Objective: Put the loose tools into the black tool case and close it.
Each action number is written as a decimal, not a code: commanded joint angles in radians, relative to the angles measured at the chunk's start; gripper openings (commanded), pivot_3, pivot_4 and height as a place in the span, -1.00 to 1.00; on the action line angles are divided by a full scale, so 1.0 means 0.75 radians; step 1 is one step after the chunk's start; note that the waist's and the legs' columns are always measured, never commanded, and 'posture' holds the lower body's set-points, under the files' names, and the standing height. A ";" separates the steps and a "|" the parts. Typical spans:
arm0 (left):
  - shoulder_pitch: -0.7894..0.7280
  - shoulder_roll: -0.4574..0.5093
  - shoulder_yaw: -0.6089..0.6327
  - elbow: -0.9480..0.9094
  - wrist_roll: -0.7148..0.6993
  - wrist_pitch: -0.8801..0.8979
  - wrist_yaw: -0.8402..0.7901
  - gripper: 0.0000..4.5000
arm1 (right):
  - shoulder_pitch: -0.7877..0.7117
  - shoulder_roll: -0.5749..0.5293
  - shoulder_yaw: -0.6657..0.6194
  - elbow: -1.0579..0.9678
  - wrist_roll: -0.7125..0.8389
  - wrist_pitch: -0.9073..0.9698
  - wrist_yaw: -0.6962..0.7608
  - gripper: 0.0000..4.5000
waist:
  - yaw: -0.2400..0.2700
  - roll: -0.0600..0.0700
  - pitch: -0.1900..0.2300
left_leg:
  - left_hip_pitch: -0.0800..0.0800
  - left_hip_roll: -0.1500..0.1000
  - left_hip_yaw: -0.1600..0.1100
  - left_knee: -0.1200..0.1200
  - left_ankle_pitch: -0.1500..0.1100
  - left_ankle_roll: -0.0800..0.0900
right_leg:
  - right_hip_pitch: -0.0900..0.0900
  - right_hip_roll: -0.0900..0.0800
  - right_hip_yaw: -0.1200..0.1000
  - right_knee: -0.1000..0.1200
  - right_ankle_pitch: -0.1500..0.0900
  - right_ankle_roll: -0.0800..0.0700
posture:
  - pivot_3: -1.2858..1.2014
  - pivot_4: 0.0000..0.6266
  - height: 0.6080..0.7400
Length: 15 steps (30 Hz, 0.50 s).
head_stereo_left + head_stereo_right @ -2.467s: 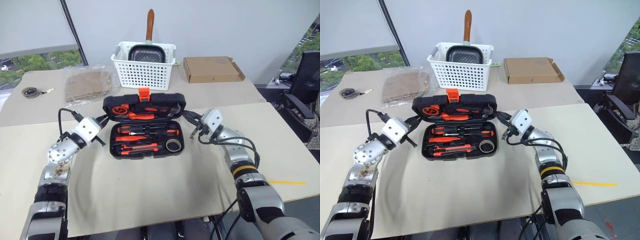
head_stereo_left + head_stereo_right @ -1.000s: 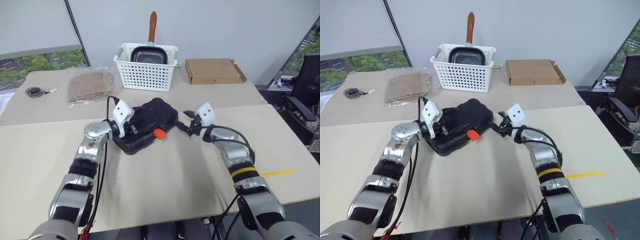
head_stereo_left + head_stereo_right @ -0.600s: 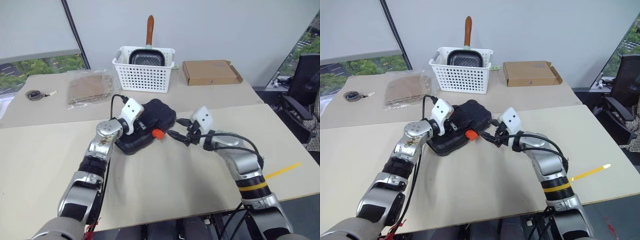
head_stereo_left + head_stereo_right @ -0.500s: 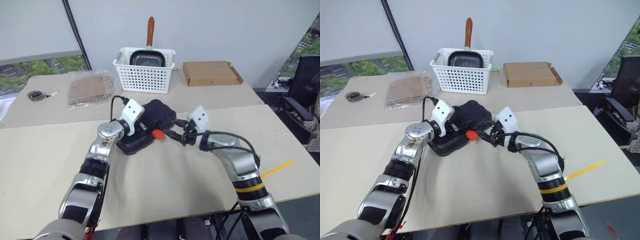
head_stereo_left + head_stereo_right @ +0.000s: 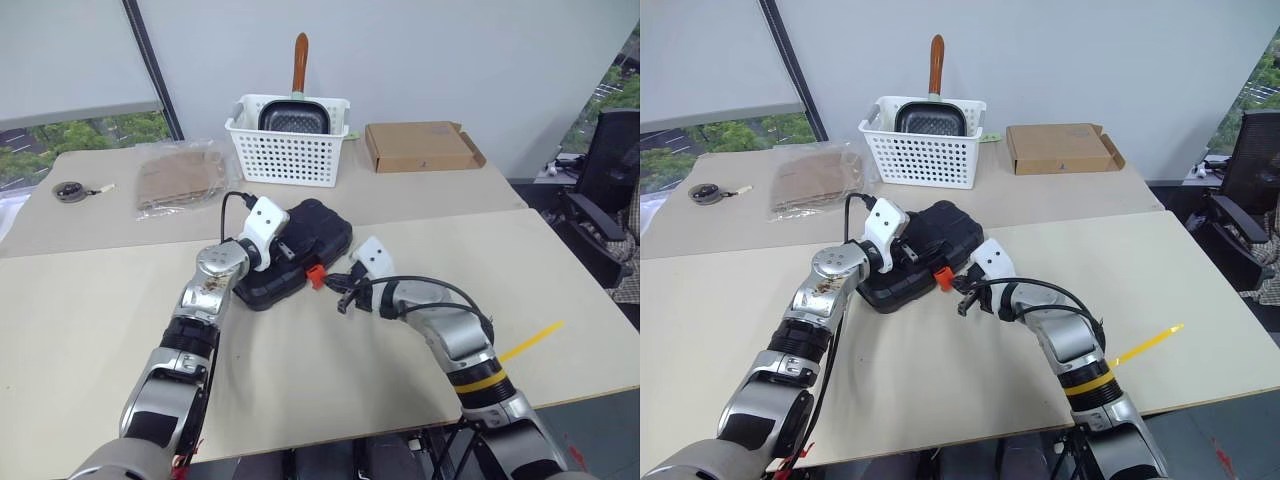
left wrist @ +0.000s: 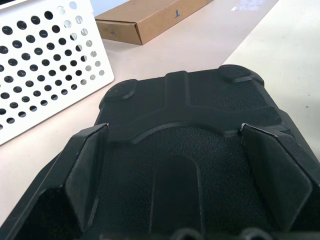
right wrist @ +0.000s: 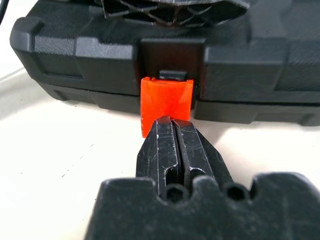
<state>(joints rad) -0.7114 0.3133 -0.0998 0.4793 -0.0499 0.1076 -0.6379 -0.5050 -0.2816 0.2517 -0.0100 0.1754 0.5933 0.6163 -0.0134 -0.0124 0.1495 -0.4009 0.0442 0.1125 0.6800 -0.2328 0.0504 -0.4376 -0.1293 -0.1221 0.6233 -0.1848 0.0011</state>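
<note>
**At the desk's middle: case closed, latch hanging open**

On the pale desk [image 5: 300, 380], near its middle, lies the black tool case [image 5: 300, 255], lid down, set at a slant. At its front edge hangs the orange latch [image 5: 315, 276], not yet pressed flat, tipped outward from its slot.

Over the case's left end sits the left tool [image 6: 175, 165], spread wide, one finger [image 6: 87, 170] at each side above the lid's textured top, gripping nothing.

Just in front of the latch hovers the right tool [image 7: 175, 131], fingers pressed tight together with nothing between them, tips right at the latch's lower edge; whether touching it, cannot tell.

Behind the case, further back on the desk, stands a white perforated basket [image 5: 288, 150] holding a dark pan. Right of the basket lies a flat cardboard box [image 5: 420, 145].
</note>
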 commanded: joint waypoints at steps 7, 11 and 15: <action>0.055 -0.001 -0.017 0.077 0.025 0.056 -0.001 1.00 | 0.009 -0.074 0.010 -0.166 -0.023 0.077 -0.012 -0.46 | -0.001 0.000 0.000 | -0.001 0.000 0.000 -0.001 0.000 0.000 | 0.000 0.000 0.000 -0.001 0.000 0.000 | 0.03 -0.52 0.39; 0.055 -0.005 -0.014 0.077 0.026 0.056 -0.002 1.00 | 0.007 -0.034 0.051 -0.184 -0.074 0.120 -0.090 0.15 | 0.000 0.000 0.000 | 0.000 0.001 0.000 -0.001 0.000 0.000 | -0.001 0.000 -0.001 -0.001 0.000 0.000 | 0.03 -0.52 0.39; 0.056 -0.002 -0.013 0.076 0.026 0.056 -0.005 1.00 | 0.010 0.024 0.058 -0.205 -0.073 0.185 -0.144 0.25 | 0.000 0.000 0.000 | -0.001 0.001 0.000 -0.001 0.000 0.000 | -0.001 0.000 -0.001 -0.001 0.000 0.000 | 0.03 -0.52 0.39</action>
<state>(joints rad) -0.7124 0.3102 -0.0897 0.4834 -0.0502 0.1086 -0.6374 -0.4930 -0.2744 0.3024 -0.1143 0.1220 0.7142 0.5273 -0.0132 -0.0125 0.1494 -0.4021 0.0449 0.1125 0.6791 -0.2329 0.0502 -0.4387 -0.1293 -0.1226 0.6222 -0.1851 0.0008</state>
